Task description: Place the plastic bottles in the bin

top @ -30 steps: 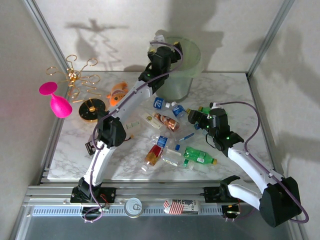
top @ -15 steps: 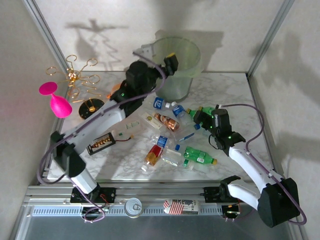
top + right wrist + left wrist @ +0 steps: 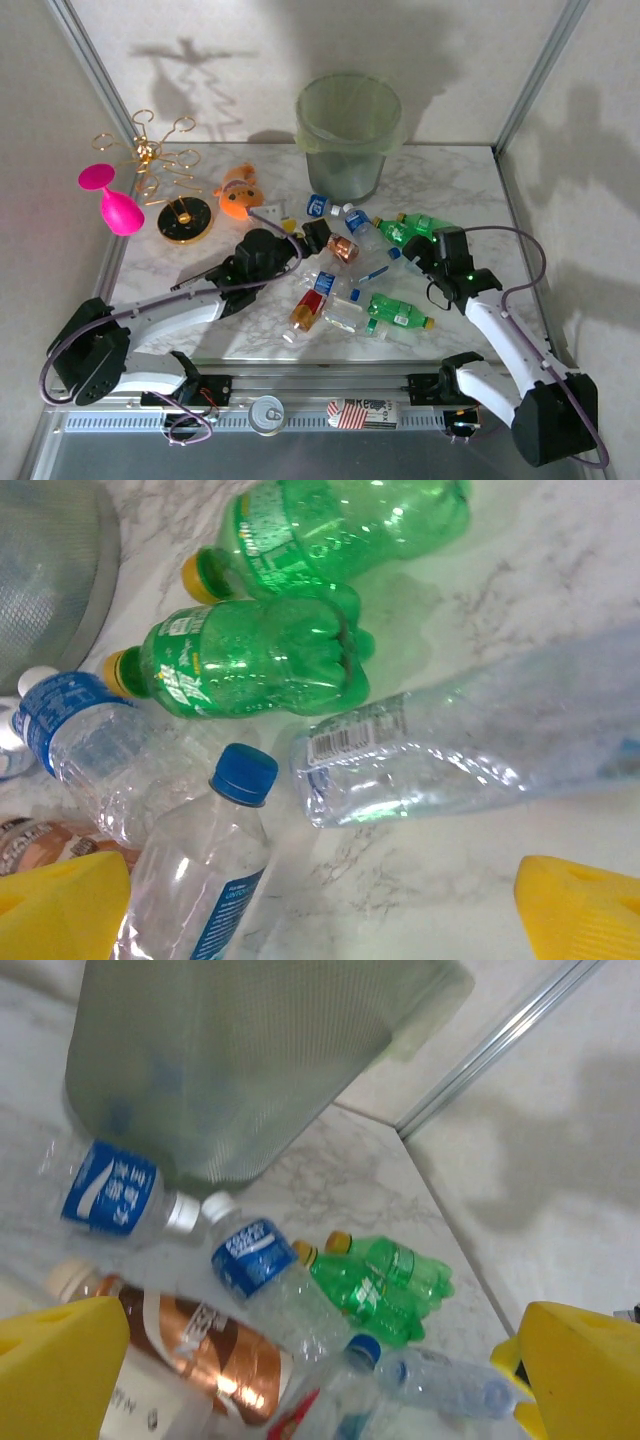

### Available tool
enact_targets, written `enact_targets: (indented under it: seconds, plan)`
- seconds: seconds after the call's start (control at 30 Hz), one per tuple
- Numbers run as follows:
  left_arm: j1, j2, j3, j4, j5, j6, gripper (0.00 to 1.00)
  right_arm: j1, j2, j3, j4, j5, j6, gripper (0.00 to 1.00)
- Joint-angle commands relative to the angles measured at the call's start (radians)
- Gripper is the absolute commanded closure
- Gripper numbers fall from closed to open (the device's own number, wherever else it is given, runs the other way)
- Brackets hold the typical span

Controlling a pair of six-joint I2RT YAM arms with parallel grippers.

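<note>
Several crushed plastic bottles lie in a heap on the marble table: a green pair (image 3: pixel 412 226), an amber-brown one (image 3: pixel 343 247), clear blue-labelled ones (image 3: pixel 322 206), another green one (image 3: pixel 398 312). The pale-green bin (image 3: pixel 348 128) stands behind them. My left gripper (image 3: pixel 304 232) hovers high at the heap's left edge, open and holding nothing; its view looks over the amber bottle (image 3: pixel 200 1345), the green bottles (image 3: pixel 380 1285) and the bin (image 3: pixel 240 1050). My right gripper (image 3: pixel 414 256) is open over bare marble beside a clear bottle (image 3: pixel 470 745) and a blue-capped bottle (image 3: pixel 200 860).
An orange plush toy (image 3: pixel 240 190), a gold wire rack (image 3: pixel 150 160) on its dark base and a pink wine glass (image 3: pixel 110 202) stand at the left. A can (image 3: pixel 267 412) and a small carton (image 3: pixel 365 412) lie on the near rail. Metal posts frame the table.
My left arm has swung down from above the bin to well above the table beside the bottle heap. My right gripper has slid slightly right and nearer.
</note>
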Motion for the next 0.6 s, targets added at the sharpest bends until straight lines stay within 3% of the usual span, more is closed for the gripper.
enact_targets:
  seconds: [0.0, 0.23, 0.57]
  plan:
    - [-0.008, -0.050, -0.059, 0.090, -0.049, -0.085, 0.00, -0.038, -0.016, -0.005, -0.071, -0.045, 0.142, 0.01]
    - [-0.008, -0.105, -0.125, 0.064, -0.220, -0.051, 0.01, -0.163, 0.042, -0.008, -0.038, -0.152, 0.241, 0.01]
    - [-0.006, -0.134, -0.148, 0.035, -0.292, -0.010, 0.00, -0.343, 0.186, -0.109, 0.204, -0.374, 0.326, 0.01]
